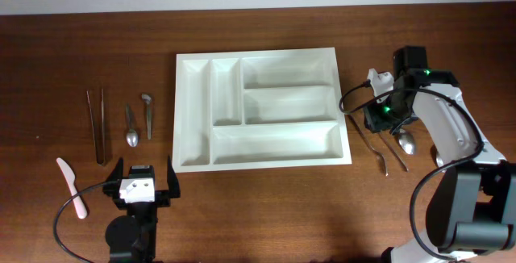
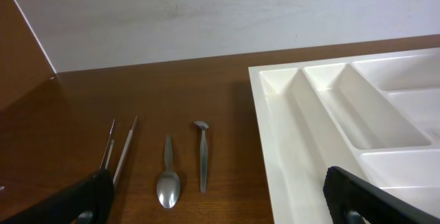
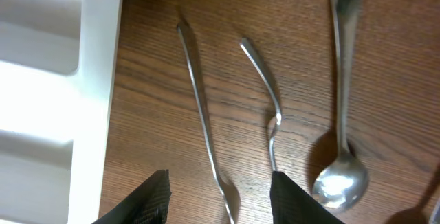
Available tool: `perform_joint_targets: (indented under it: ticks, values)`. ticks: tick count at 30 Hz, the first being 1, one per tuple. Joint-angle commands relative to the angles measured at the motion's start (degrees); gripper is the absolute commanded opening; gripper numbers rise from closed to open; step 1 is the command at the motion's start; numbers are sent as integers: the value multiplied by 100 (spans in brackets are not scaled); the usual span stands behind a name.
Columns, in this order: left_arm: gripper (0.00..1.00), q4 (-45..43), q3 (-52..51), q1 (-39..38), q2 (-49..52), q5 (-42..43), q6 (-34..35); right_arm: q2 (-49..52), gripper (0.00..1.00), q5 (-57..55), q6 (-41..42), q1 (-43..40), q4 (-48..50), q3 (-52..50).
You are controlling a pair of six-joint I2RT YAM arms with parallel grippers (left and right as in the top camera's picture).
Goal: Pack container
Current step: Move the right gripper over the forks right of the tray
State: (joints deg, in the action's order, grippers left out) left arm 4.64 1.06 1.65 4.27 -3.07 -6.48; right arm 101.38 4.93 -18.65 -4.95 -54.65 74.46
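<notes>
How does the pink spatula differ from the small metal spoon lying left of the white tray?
The spatula is pink, while the spoon is shiny grey metal. The spatula lies slanted; the spoon lies nearly straight, its bowl toward the robot. The spatula looks longer and lies farther from the tray than the spoon. Both lie on the table, outside the tray.
</notes>
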Motion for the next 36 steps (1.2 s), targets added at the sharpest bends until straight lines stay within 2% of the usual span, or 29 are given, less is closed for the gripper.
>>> perform_joint_targets:
  ticks: [1, 7, 14, 36]
  values:
    - [99, -20, -52, 28, -37, -20, -94, 33, 47, 210, -83, -33, -11, 107]
    - [99, -20, -52, 28, -37, -20, -94, 35, 46, 240, -59, -33, -87, -44]
    - [99, -20, -52, 28, -37, -20, -94, 37, 47, 190, -68, -44, 494, -748]
    - [99, -20, -52, 28, -37, -20, -94, 37, 42, -348, -254, -133, 1165, -1611]
